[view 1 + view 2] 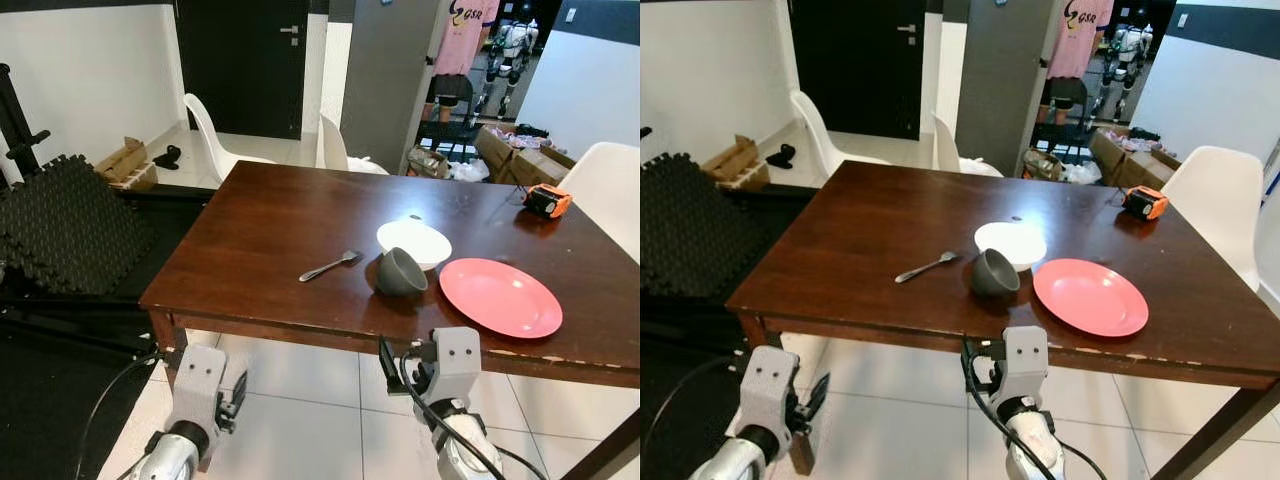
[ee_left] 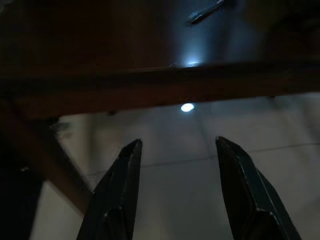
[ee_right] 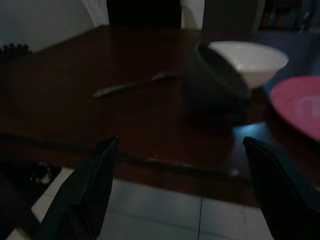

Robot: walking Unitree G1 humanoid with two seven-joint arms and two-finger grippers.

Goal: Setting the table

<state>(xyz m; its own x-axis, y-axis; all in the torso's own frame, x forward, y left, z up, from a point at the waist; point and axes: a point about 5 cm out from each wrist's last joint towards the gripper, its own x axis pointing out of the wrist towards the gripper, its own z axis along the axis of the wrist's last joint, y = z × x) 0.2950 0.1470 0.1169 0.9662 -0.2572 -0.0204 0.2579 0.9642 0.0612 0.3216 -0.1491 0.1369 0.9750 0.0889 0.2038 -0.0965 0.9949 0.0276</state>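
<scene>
The right gripper point(image 3: 180, 195) hangs just below the table point(image 1: 260, 230) edge, its 2 fingers spread wide and empty, with the tipped grey cup point(image 1: 400, 272) straight ahead of it, leaning against the white bowl point(image 1: 415, 241). The fork point(image 1: 328, 266) lies beyond and to its left, the pink plate point(image 1: 500, 297) to its right. It should rise clear of the edge first, then close on the cup's rim; the left gripper point(image 2: 180, 190) idles open lower down.

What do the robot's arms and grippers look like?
Both arms are silver-grey with boxy wrist housings dotted with small screw holes. The left gripper and right gripper each have two long black tapering fingers. Black cables loop beside the left arm and around the right arm.
</scene>
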